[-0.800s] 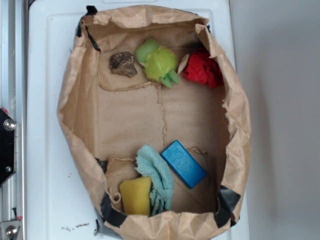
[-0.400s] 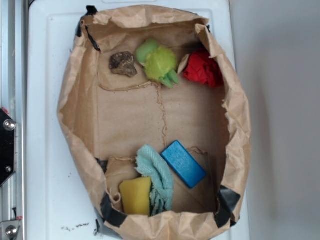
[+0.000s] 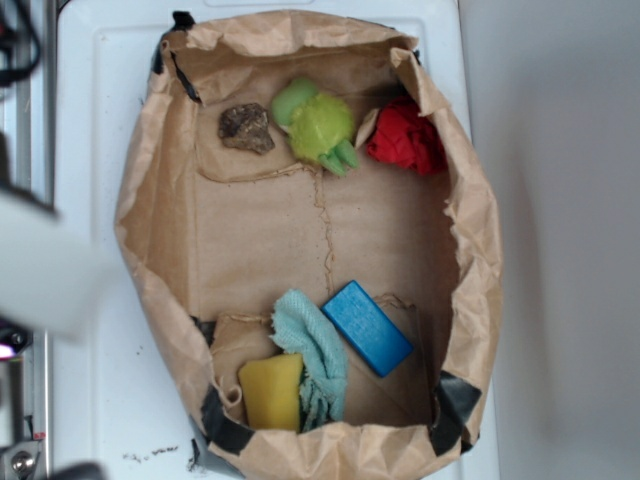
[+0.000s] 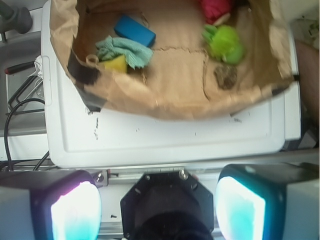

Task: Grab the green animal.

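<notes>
Brown paper bag (image 3: 160,250) lies opened flat on a white tray (image 3: 90,100), its torn walls standing up around the contents. All places given relative to the bag. Far end, near the left: a dark brown rock (image 3: 246,128). Far end, right corner: a crumpled red cloth (image 3: 405,138). Near end, centre: a blue block (image 3: 367,327), lying at an angle. Just left of it, a teal cloth (image 3: 312,350), touching a yellow sponge (image 3: 271,391) at the near wall.

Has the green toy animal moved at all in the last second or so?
No. The green animal lies in the same spot in the exterior view, between the brown rock and the red cloth at the paper bag's far end.
</notes>
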Available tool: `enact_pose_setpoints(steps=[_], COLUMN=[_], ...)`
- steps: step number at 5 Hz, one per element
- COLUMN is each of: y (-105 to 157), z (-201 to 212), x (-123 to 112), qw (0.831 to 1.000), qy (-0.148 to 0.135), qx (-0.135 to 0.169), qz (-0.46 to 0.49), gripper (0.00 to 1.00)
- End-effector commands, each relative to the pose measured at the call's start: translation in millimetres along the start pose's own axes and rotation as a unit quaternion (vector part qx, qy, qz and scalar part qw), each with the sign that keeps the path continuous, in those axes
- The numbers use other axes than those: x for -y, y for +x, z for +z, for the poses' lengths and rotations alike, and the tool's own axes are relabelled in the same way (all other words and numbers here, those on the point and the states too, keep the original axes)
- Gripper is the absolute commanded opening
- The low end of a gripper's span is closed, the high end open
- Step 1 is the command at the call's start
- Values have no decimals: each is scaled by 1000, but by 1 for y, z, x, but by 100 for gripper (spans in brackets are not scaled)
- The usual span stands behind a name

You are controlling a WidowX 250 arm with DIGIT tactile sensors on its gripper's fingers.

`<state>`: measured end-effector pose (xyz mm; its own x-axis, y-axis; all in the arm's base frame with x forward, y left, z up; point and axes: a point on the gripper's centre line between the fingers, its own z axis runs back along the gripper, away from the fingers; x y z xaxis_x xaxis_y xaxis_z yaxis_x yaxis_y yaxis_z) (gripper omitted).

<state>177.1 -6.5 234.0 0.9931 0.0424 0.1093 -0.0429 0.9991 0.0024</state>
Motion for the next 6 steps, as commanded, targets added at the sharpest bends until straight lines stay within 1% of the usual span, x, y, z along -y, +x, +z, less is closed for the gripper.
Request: enact_pose_setpoints(steps=[1,2,3,4,5,6], y=[36,53,68,82,98,85], z=[-16,-38,-51,-69,-89,-97], x=[-24,-37,-48,-58,-67,-74], qw=[998,996,996,994,993,991], qy=[11,15,-4,-7,16,52], qx=[17,13,20,17,17,17], qz=[-68,-86,-91,-107,-113,-120], gripper=[100,100,100,100,100,100])
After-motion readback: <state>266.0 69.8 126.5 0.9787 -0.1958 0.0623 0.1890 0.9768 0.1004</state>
